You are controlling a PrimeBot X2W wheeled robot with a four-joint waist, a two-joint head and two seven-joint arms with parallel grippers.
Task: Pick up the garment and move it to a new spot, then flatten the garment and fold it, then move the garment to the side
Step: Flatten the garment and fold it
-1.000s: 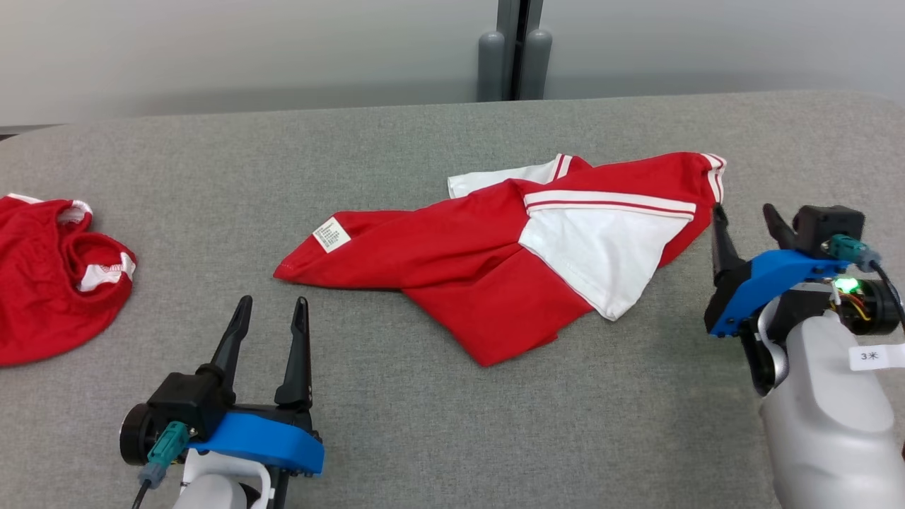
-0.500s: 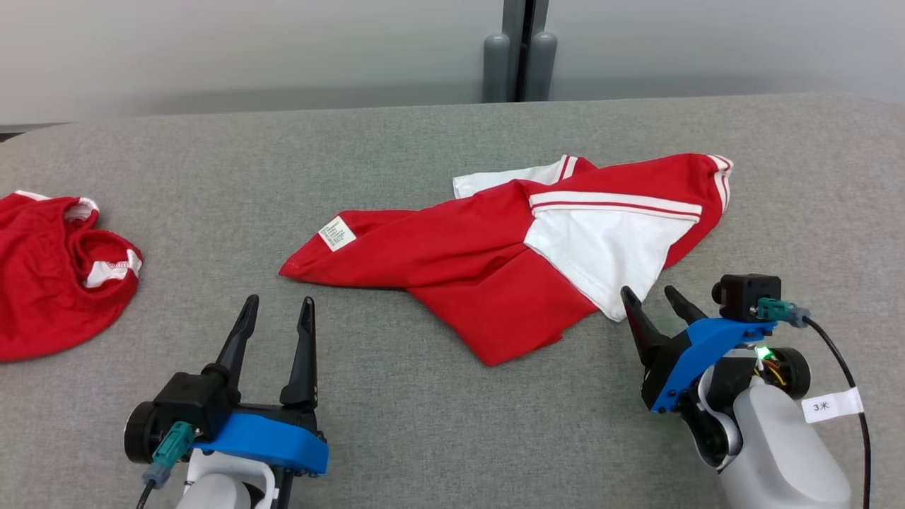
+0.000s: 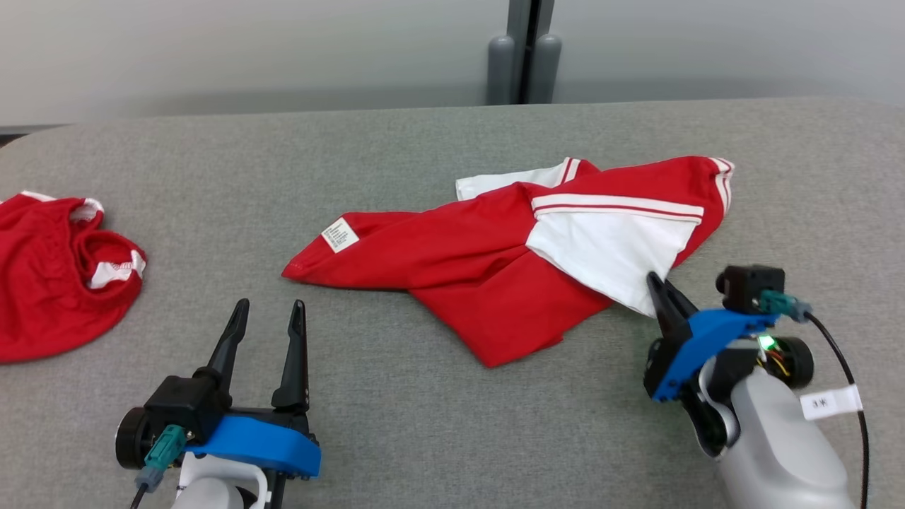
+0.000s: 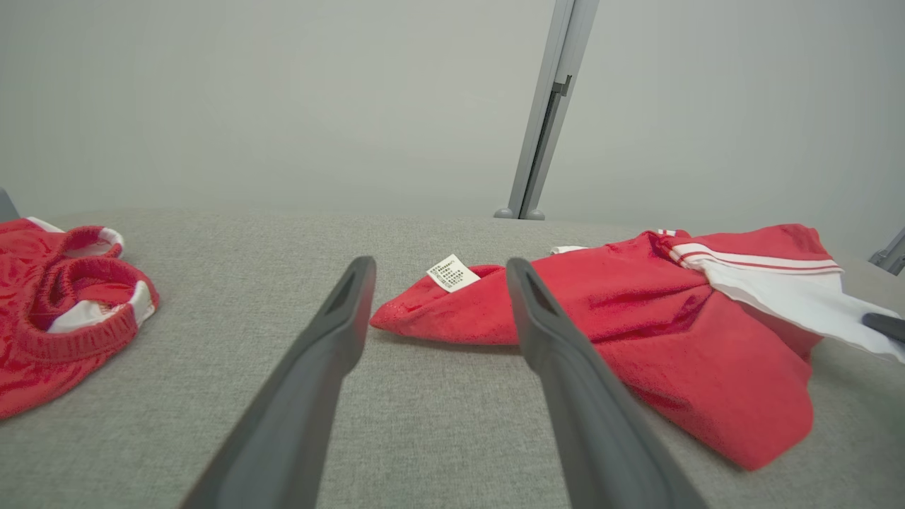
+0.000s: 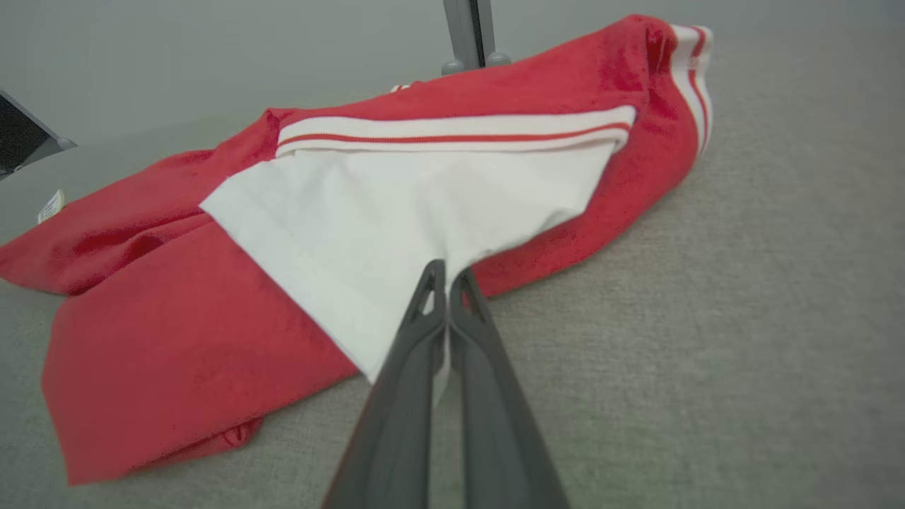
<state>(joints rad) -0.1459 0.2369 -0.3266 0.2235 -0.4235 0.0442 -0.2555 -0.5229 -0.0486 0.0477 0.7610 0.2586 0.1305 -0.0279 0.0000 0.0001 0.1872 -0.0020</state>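
Garment (image 3: 459, 261) — red with a white panel and striped trim — lies crumpled on the grey table (image 3: 424, 438), from the middle toward the right of the head view. A white label (image 3: 340, 235) shows near its left tip.

Right gripper (image 3: 654, 281) is at the garment's near right edge. Its fingers (image 5: 424, 332) are pressed together, with the lower corner of the white panel pinched between them. The right wrist view shows white cloth in the slit between the two fingers. The rest of the garment rests on the table.

Left gripper (image 3: 272, 305) is low at the near left, jaws spread wide with nothing in them. Its tips point toward the labelled end of the garment but stand apart from it.

Second red piece of clothing (image 3: 56, 283) is bunched at the table's far left edge, well apart from the garment. Grey post (image 3: 524, 56) stands against the wall behind.
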